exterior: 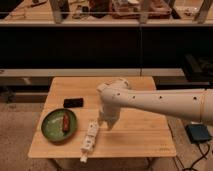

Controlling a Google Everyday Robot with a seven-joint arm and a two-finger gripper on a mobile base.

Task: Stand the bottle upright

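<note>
Camera view: the bottle (90,137) lies flat on the table (145,135) near the front edge, just right of the plate (50,126), with what seems its narrow end toward that edge. The gripper (106,123) hangs low just beside the bottle's far end, on its right. It is partly open; I cannot tell whether it touches the bottle. To do the step well, I judge it should close across the slim body near one end, lift, and tip the base down onto bare wood, away from the plate. The plate holds one reddish-brown stick (65,122). A black rectangle (73,102) lies behind it.
</note>
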